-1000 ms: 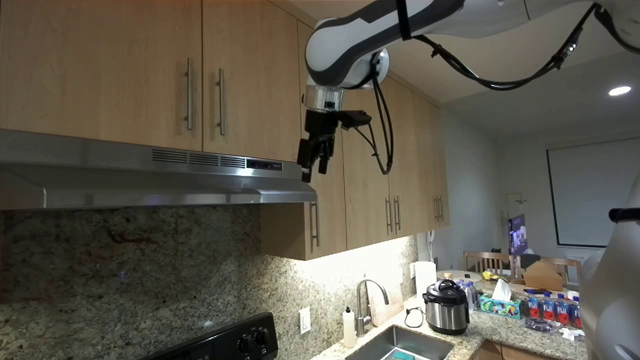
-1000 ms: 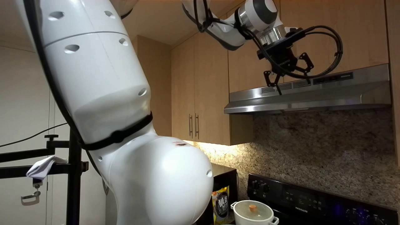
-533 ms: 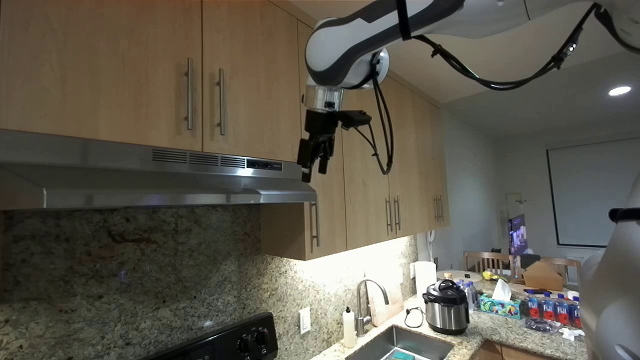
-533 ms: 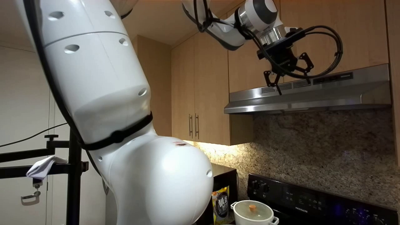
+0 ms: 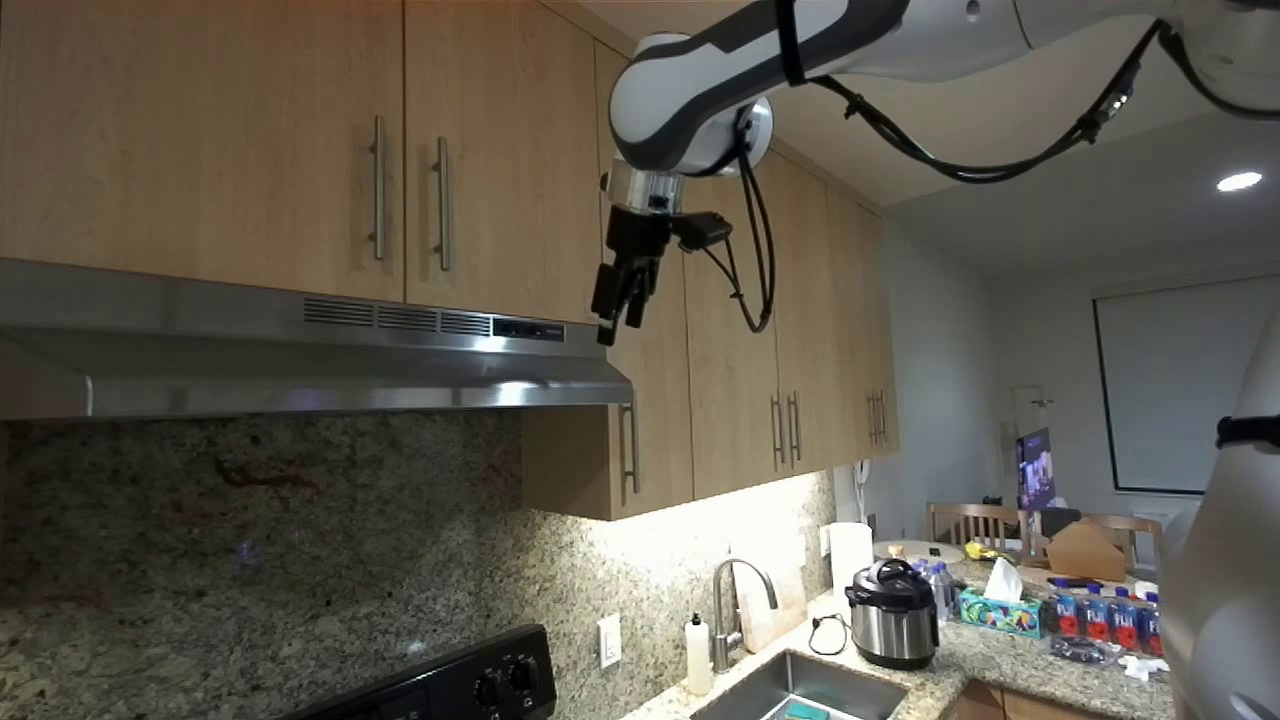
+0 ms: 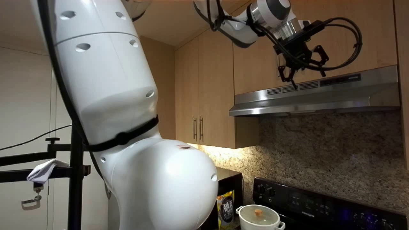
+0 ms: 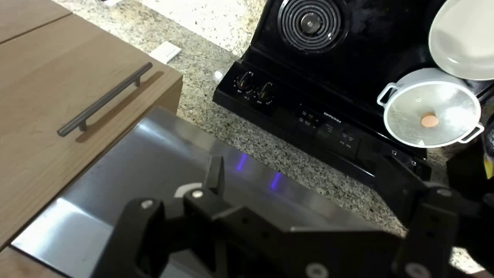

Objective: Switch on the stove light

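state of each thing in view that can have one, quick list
tool: open, holding nothing
range hood: apparently unlit, backsplash beneath dim
hood controls: settings unreadable
cabinet doors: shut
white pot: lidded
pressure cooker: lidded
coil burner: not glowing
stove knobs: settings unreadable
ceiling light: on
screen: lit

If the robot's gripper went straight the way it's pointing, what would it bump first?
Probably the shiny range hood: the gripper points down toward its sloping front. Depth is hard to judge, so it might just miss the edge and head for the stove.

Wooden cabinets [image 5: 505, 150], speckled backsplash [image 5: 300, 530]
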Robot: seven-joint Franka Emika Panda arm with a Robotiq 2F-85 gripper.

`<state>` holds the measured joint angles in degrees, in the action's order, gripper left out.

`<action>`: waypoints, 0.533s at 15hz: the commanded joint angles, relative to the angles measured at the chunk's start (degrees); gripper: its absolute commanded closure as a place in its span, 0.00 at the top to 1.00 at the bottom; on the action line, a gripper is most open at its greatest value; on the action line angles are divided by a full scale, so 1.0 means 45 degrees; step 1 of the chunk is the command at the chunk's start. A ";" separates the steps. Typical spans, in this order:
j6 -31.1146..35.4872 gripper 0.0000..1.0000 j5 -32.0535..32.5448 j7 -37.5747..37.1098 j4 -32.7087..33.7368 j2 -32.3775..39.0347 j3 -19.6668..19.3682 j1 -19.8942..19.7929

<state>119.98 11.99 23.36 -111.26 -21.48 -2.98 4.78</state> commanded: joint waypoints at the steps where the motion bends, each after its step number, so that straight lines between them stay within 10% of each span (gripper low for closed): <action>1: 0.0554 1.00 -0.0557 0.1476 0.1275 0.1165 -0.0315 0.0122; 8: 0.0151 1.00 -0.1162 0.2007 0.2973 0.2852 0.0033 -0.0187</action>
<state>120.84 7.00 32.24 -98.08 -8.70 -3.84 5.05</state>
